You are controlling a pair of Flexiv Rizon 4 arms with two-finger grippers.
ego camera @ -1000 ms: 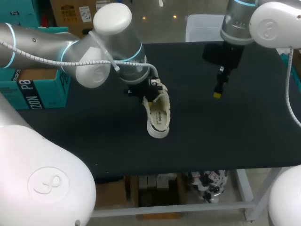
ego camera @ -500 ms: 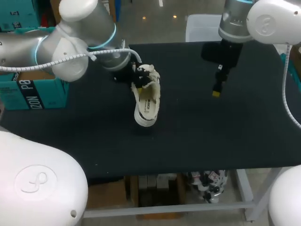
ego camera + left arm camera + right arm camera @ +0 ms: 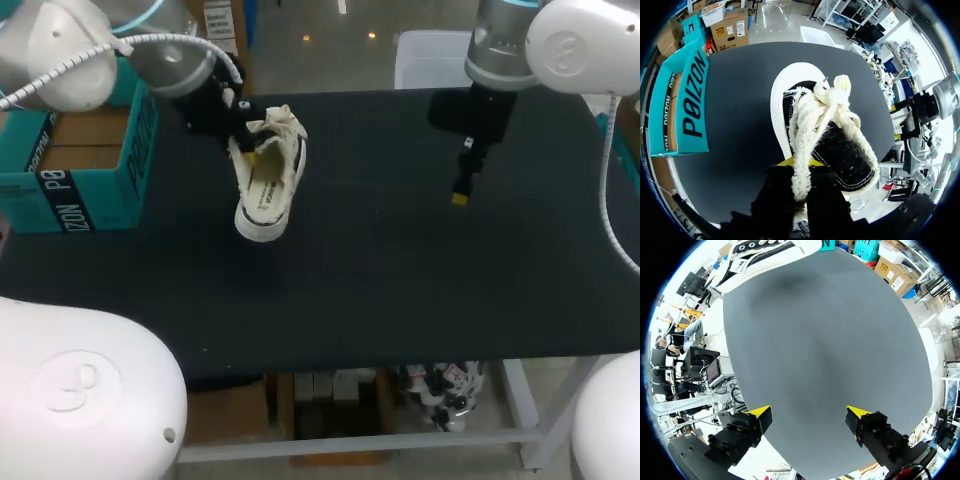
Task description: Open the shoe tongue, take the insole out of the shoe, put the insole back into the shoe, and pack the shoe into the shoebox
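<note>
Left gripper (image 3: pixel 799 167) clamped on shoe (image 3: pixel 826 117); right gripper (image 3: pixel 810 417) spread.
The shoe is held at its laced end and extends from the left gripper, heel outward, over the table (image 3: pixel 400 260). The shoebox (image 3: pixel 80 185) stands beside it. The right jaws stand apart, well away from the shoe.

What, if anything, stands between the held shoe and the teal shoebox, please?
Nothing visible does. Only bare black table lies between the shoe, gripped by the left gripper, and the open shoebox to its left.

Shoe (image 3: pixel 826 125) in the left gripper (image 3: pixel 796 162)
</note>
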